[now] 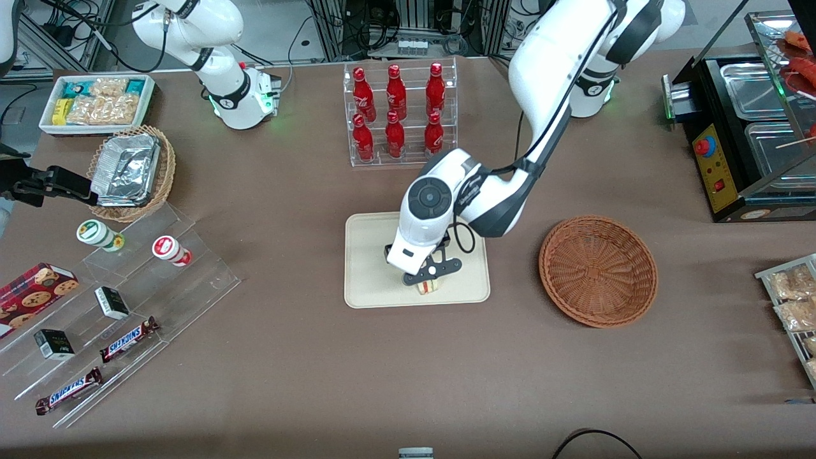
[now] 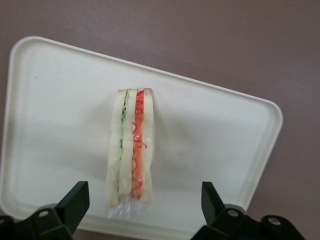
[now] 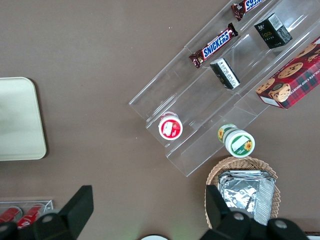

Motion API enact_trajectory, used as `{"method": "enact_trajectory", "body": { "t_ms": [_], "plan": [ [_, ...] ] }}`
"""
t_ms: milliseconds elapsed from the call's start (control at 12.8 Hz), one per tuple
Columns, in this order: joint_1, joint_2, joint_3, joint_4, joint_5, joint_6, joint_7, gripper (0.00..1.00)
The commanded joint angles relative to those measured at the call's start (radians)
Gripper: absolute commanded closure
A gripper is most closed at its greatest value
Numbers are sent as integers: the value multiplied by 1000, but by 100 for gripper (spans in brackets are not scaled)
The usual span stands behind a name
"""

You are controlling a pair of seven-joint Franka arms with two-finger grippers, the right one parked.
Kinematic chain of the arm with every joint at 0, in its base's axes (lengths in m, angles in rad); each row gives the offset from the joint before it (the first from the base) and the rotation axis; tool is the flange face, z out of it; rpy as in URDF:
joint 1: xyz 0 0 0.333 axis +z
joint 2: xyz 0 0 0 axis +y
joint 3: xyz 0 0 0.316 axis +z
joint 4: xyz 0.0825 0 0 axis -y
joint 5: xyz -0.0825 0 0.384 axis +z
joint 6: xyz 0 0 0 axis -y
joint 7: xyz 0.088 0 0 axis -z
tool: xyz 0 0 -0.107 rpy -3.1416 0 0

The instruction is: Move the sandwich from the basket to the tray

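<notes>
Lying on the tray [image 1: 370,255], the sandwich [image 2: 131,150] is well below the open gripper [image 2: 142,207], untouched. The basket [image 1: 598,270] is seen at the tray's 3 o'clock, bottles [image 1: 396,111] at 12.

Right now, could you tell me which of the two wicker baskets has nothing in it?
The reddish-brown basket beside the tray holds nothing; the lighter wicker basket holds foil. The open gripper hovers over the sandwich.

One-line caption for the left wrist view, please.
Open left gripper hovers over the plastic-wrapped white-bread sandwich wedge lying on the cream rectangular tray, fingers apart on either side.
</notes>
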Motion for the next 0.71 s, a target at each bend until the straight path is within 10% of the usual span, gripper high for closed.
{"method": "enact_trajectory", "body": {
  "t_ms": [0, 627],
  "plan": [
    [-4, -117, 15, -34, 3, -77, 97, 0],
    [227, -245, 20, -81, 41, -367, 447, 0]
  ]
}}
